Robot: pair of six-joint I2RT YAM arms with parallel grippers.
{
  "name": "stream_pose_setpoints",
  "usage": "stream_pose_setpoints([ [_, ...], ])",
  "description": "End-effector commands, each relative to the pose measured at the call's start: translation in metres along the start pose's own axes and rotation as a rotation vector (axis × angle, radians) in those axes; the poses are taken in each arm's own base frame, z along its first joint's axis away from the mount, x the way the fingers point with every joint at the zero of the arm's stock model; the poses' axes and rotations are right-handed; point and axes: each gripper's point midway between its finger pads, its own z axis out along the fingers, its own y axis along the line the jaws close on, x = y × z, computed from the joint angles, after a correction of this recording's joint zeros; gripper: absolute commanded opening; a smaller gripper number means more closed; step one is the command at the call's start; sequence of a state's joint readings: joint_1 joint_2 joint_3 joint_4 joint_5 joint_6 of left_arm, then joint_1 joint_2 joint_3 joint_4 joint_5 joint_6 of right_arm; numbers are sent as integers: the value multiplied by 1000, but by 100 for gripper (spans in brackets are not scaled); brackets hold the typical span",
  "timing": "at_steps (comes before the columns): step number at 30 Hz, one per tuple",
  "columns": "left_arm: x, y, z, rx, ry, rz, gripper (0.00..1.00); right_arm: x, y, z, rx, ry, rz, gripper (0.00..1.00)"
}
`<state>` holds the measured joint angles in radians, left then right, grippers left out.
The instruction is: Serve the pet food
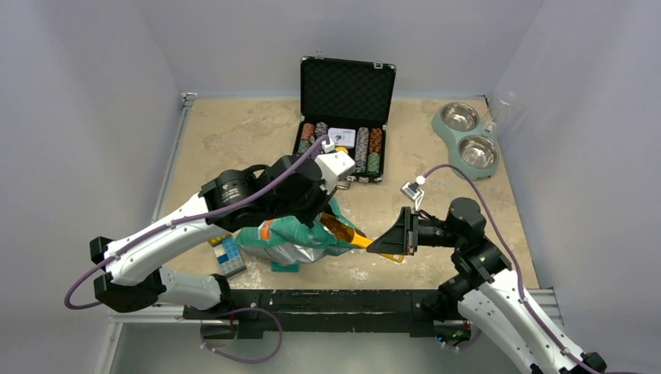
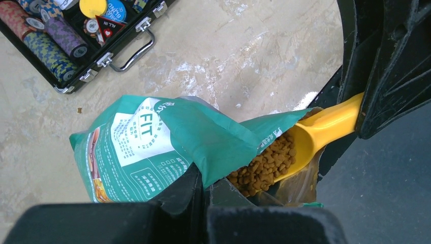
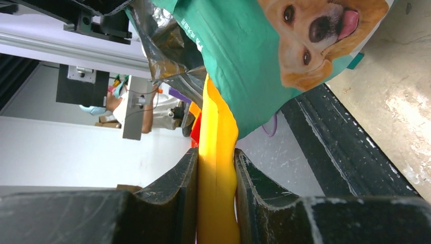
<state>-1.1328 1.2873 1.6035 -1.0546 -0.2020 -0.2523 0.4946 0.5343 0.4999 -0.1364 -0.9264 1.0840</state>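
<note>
The teal-green pet food bag (image 1: 290,240) lies near the table's front edge and shows in the left wrist view (image 2: 152,142) and the right wrist view (image 3: 254,56). My left gripper (image 2: 206,175) is shut on the bag's open lip. My right gripper (image 3: 216,157) is shut on the handle of a yellow scoop (image 3: 217,152). The scoop's bowl (image 2: 310,134) is in the bag mouth, filled with brown kibble (image 2: 264,165). In the top view the scoop (image 1: 360,240) runs from the right gripper (image 1: 390,238) into the bag. A green double pet bowl (image 1: 466,139) stands at the back right.
An open black case (image 1: 343,117) of poker chips stands at the back centre, also in the left wrist view (image 2: 76,46). A small blue-and-white box (image 1: 227,255) lies by the bag's left side. A clear cup (image 1: 503,109) stands by the right wall.
</note>
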Motion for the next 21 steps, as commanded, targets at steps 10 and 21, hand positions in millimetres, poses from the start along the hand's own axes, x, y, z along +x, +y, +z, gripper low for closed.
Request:
stream_pose_setpoints([
  [10, -47, -26, -45, 215, -314, 8, 0, -11, 39, -11, -107, -99, -87, 0],
  [21, -67, -8, -23, 38, -239, -160, 0, -16, 21, -5, -33, -97, 70, 0],
])
